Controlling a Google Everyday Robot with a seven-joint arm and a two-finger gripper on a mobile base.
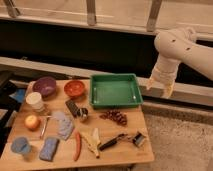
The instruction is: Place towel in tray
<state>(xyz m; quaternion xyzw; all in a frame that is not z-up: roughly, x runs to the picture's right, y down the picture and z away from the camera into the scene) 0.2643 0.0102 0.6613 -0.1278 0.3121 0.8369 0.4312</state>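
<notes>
The gripper (pixel 160 89) hangs off the desk (pixel 120 153), fingers (pixel 169 90) spread and empty. The green tray (pixel 116 76) sits just beside them, the towel (pixel 63 124) well apart.

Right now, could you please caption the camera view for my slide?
Open hand hovers right of the green plastic tray; the pale grey cloth towel lies on the wooden table.

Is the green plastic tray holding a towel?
No, the green plastic tray is bare; the end effector hangs right of it.
</notes>
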